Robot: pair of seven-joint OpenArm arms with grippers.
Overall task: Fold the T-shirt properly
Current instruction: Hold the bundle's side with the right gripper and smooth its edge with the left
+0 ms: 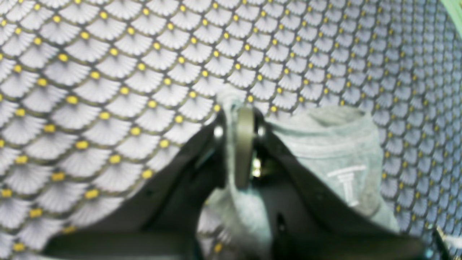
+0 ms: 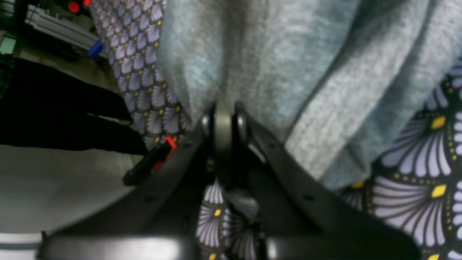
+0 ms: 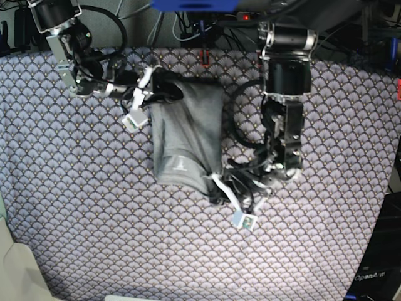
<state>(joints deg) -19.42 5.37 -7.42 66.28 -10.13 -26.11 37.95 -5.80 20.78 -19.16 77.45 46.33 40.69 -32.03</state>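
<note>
Both grippers are closed on cloth. Left gripper, seen at the right of the base view and near the front of the garment, has its jaws pinched together on a bunched edge of the T-shirt; in the left wrist view grey fabric passes between the jaws and spills to the right, where a small white mark shows on the cloth. Right gripper, at the far left end of the garment in the base view, is likewise clamped shut, with heather-grey fabric gathered directly ahead of and around its tips and hanging in soft folds. The T-shirt lies near the middle of the patterned tablecloth, somewhat toward the far side, as a narrow, roughly rectangular bundle running from far to near. No sleeves stick out in the base view, so the lengthwise folds appear to be done. Judged from this shape, the remaining work is the crosswise fold: bringing one end over the other, then releasing and flattening. The bundle is not yet compact, and its near end is rumpled where the left gripper holds it. With both ends held, the cloth between the grippers can sag or twist; the edges need to stay aligned for a proper result.
</note>
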